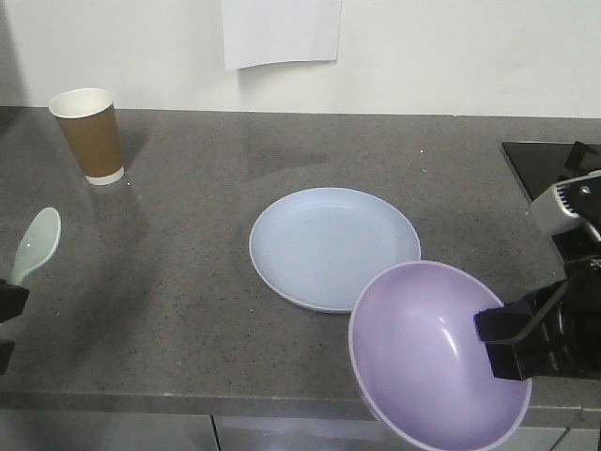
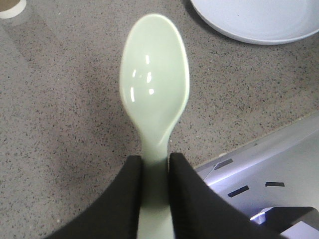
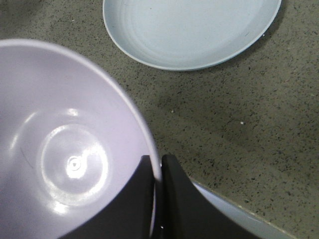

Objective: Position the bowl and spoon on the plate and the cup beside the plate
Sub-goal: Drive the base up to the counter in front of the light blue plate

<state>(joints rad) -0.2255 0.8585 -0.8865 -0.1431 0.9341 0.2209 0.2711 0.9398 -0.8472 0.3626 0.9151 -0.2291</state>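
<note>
At the front edge of the counter point(image 1: 188, 282), a purple bowl point(image 1: 427, 357) is held tilted, its rim pinched in the right gripper point(image 3: 158, 169). A green spoon point(image 2: 154, 84) is clamped by its handle in the left gripper point(image 2: 154, 164) at the left. Behind, a blue plate point(image 1: 333, 246) is seen mid-counter, and a paper cup point(image 1: 89, 133) is stood upright far left, well apart.

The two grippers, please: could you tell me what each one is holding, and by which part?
The left gripper holds the spoon by its handle; the right gripper pinches the bowl at its rim.
</note>
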